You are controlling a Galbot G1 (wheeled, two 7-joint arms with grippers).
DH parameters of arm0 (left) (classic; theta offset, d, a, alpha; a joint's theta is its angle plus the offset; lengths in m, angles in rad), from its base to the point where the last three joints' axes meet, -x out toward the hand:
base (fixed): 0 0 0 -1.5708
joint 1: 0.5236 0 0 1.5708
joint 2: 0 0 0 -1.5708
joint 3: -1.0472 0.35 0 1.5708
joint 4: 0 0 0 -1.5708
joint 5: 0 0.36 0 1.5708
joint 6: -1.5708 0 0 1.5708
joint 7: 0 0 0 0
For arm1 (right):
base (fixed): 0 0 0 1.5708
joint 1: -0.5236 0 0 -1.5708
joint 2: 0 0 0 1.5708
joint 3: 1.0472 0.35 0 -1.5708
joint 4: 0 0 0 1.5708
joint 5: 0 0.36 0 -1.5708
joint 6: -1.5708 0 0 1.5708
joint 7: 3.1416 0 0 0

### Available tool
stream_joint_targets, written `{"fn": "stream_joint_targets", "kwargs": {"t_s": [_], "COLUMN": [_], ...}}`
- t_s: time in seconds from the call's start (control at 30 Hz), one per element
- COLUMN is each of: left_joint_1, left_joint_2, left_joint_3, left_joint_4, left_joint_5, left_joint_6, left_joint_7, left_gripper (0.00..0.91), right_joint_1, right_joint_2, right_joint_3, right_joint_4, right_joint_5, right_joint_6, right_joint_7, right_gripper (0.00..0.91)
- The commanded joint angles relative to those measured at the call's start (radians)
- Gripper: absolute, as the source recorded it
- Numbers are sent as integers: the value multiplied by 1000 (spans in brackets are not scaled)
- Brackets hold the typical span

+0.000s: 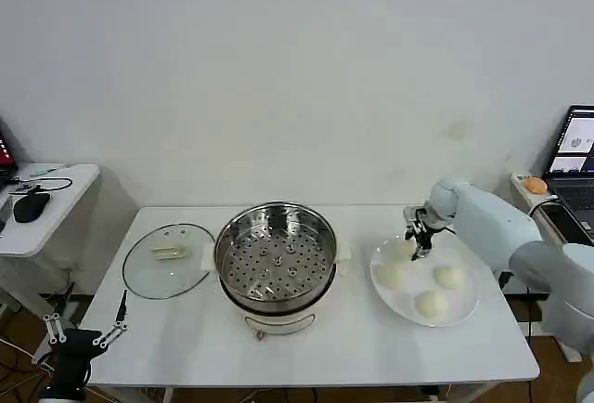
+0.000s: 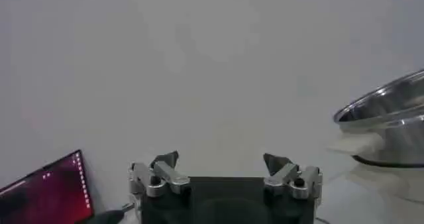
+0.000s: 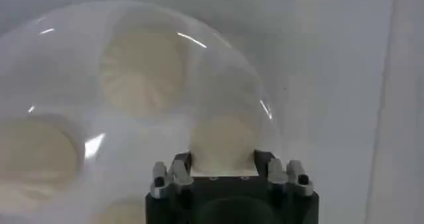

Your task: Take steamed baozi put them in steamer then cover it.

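Now | right claw [image 1: 419,245] around far-left bun [image 3: 224,142] on plate [image 1: 469,308] | closed on it | left claw [image 1: 88,336] open, parked off table [image 1: 186,338]

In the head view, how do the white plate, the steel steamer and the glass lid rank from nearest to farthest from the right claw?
1. The flat white plate, at the table's right, directly under the right claw.
2. The round shiny steel steamer, mid-table.
3. The round glass lid, lying flat left of the steamer, farthest.

white table [image 1: 371,347] | on it: glass lid [image 1: 167,261], steamer [image 1: 276,259], white plate [image 1: 469,305]
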State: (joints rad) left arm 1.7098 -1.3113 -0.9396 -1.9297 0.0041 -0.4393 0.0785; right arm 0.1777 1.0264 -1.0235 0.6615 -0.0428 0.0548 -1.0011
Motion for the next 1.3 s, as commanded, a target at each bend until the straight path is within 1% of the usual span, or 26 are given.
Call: {"fn": "stream_joint_targets", "kwargs": {"t_s": [0.03,0.13,0.2,0.3,0.37,0.4,0.43,0.47,0.5,0.6,0.63,0.73,0.8,0.93,1.03,1.13,1.17,1.2,1.3], "left_joint_1": [1,-1,-5,-9,-11,-10,-10,-9,-8,-5,-4,0,5,8,9,9,9,10,9], "left_joint_2": [1,-1,-3,-7,-10,-12,-14,-15,-17,-20,-22,-25,-25,-26,-27,-28,-29,-30,-31], "left_joint_3": [0,2,6,14,18,19,21,21,22,22,22,21,20,17,15,15,16,16,15], "left_joint_4": [0,0,-1,-4,-6,-7,-9,-9,-10,-10,-10,-13,-17,-18,-19,-19,-20,-21,-21], "left_joint_5": [1,6,12,24,29,32,35,36,38,41,42,42,42,42,42,45,46,46,45], "left_joint_6": [0,1,2,3,4,4,5,5,5,4,4,3,3,3,3,3,3,4,4], "left_joint_7": [0,0,0,0,-1,-1,-1,-1,-1,-1,-1,-1,-1,-1,-1,-1,-1,-1,-1], "left_gripper": [907,907,907,907,907,907,907,907,907,907,907,907,907,907,907,907,907,907,907], "right_joint_1": [132,222,278,388,445,460,497,503,520,538,539,536,533,523,509,490,482,474,440], "right_joint_2": [-103,-126,-128,-114,-101,-95,-86,-83,-73,-46,-31,-4,9,66,113,170,187,199,231], "right_joint_3": [-98,-165,-188,-248,-280,-296,-308,-311,-317,-322,-321,-316,-315,-301,-287,-280,-277,-275,-276], "right_joint_4": [240,343,402,478,523,544,576,585,612,655,670,704,720,745,720,674,666,656,621], "right_joint_5": [58,84,99,129,137,130,113,110,94,95,69,-5,-25,-94,-155,-192,-212,-231,-252], "right_joint_6": [18,42,58,111,132,151,172,174,196,215,247,303,320,356,391,420,423,422,433], "right_joint_7": [5,8,8,6,5,5,6,7,12,20,29,52,59,74,83,92,93,91,92], "right_gripper": [625,625,635,625,625,635,625,635,635,625,625,635,635,625,635,635,625,635,635]}}
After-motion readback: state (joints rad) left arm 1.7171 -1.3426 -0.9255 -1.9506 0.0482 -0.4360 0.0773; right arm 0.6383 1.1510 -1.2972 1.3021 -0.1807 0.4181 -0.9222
